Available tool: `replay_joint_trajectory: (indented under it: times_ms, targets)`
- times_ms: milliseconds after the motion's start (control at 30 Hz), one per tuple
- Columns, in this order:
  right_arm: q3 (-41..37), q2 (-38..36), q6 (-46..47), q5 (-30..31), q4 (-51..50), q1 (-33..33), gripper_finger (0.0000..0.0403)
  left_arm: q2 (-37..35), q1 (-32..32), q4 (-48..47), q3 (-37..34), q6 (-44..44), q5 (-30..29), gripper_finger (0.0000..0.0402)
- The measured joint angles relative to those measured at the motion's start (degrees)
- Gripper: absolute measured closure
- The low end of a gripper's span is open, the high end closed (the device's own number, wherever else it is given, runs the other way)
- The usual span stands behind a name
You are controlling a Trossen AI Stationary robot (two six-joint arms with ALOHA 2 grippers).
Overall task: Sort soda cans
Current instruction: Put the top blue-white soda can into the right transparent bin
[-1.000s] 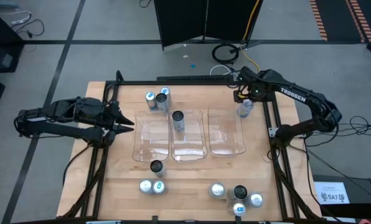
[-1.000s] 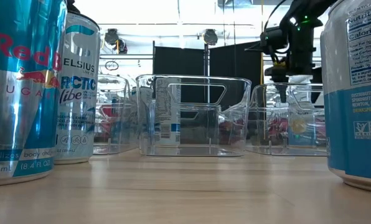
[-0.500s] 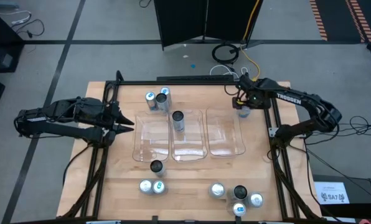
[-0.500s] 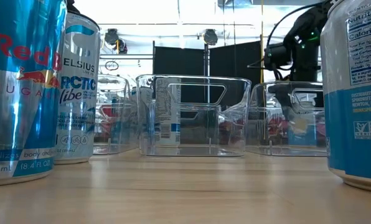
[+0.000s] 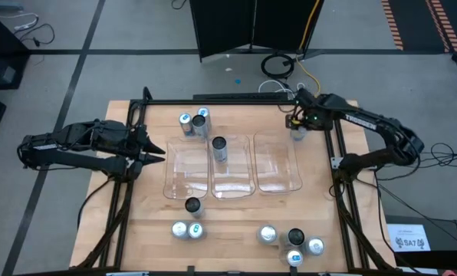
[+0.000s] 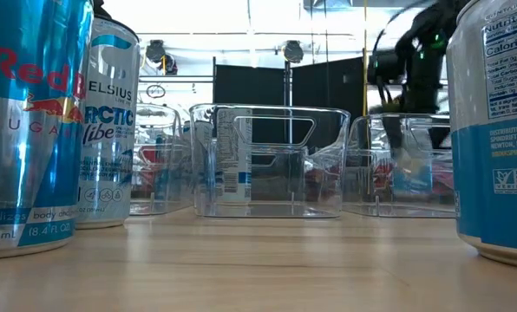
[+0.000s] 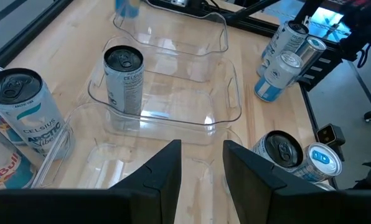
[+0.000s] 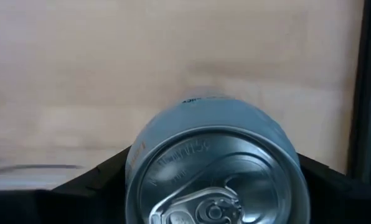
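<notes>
My right gripper [image 5: 297,127] is at the table's far right, just beyond the right clear tray [image 5: 278,180], shut on a pale-blue soda can with a plain silver top [image 8: 213,168]. That can shows blurred behind the tray in the low view [image 6: 410,178]. My left gripper [image 7: 201,180] waits open at the table's left edge, beside the left tray [image 5: 184,180]. A dark-topped can [image 5: 218,146] stands in the middle tray. Two blue-topped cans [image 5: 194,121] stand at the far side. Several more cans [image 5: 294,241] stand along the near edge. My right gripper holds the pale-blue can by its upper wall, just below the rim [image 8: 136,162], pinched between the two fingers [image 8: 98,180], one on each side. The fingers come from above, pointing down. The can is upright; whether it is clear of the table I cannot tell.
The three clear trays lie side by side mid-table. One dark-topped can [image 5: 192,205] stands near the left tray's near end, with a pair [image 5: 187,229] closer to the near edge. A black frame rail [image 5: 337,153] runs close by the right gripper. Bare wood lies between the trays and the near cans.
My right gripper has come down and a little toward the near edge, onto the can beside the right tray's far end, and now has the can between its fingers. The left arm has kept still.
</notes>
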Motion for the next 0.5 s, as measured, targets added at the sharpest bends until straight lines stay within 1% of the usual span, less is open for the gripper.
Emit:
replay_joint_trajectory:
  times_ms: [100, 233, 433, 500]
  targets:
    - [4.1, -3.0, -0.6, 0.3, -0.3, 0.7, 0.0114, 0.0, 0.0, 0.0, 0.0, 0.0, 0.0, 0.0274]
    - [11.1, -6.8, -0.8, 0.4, -1.4, 3.7, 0.0115, 0.0, 0.0, 0.0, 0.0, 0.0, 0.0, 0.0274]
    - [19.3, -7.8, 1.3, 0.9, -1.9, 13.4, 0.0114, 0.0, 0.0, 0.0, 0.0, 0.0, 0.0, 0.0274]
    - [21.1, -6.8, 3.2, 2.6, -2.3, 17.5, 0.0114, 0.0, 0.0, 0.0, 0.0, 0.0, 0.0, 0.0274]
